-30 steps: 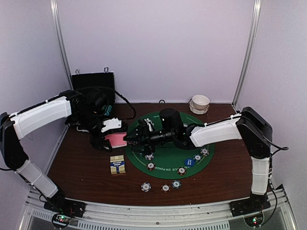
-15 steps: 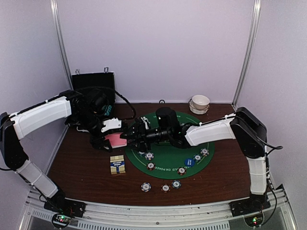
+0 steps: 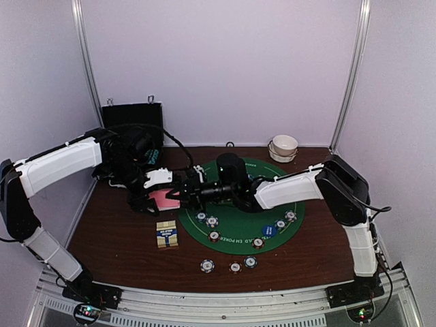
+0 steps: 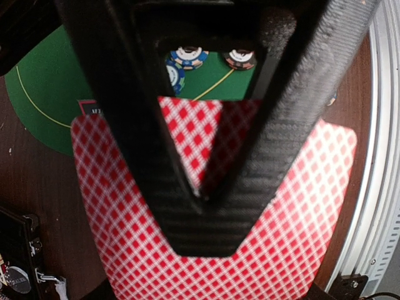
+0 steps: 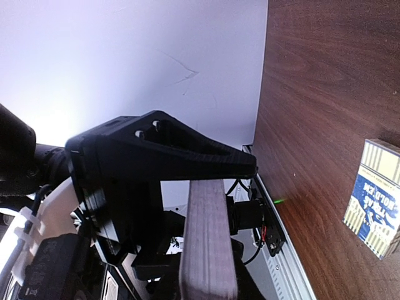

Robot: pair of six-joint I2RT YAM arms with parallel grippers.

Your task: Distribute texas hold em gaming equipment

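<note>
In the left wrist view my left gripper (image 4: 201, 190) is shut on a deck of playing cards (image 4: 294, 206) with a red-and-white checked back. The top view shows that deck (image 3: 162, 198) held just left of the green mat, with my right gripper (image 3: 179, 195) reaching in against its right side. In the right wrist view the deck's grey edge (image 5: 208, 240) runs down from under my upper finger (image 5: 187, 153), which touches it; the other finger is hidden. Several striped poker chips (image 3: 212, 221) and a blue round button (image 3: 268, 230) lie on the mat.
The round green mat (image 3: 238, 216) sits mid-table. Three chips (image 3: 235, 267) lie on the wood near the front edge. The blue-and-yellow card box (image 3: 167, 234) lies left of the mat. A white bowl (image 3: 285, 145) stands at the back right, a black case (image 3: 133, 119) at the back left.
My right gripper has moved a little further left at the deck held by the left gripper. The left arm and the deck have stayed put.
</note>
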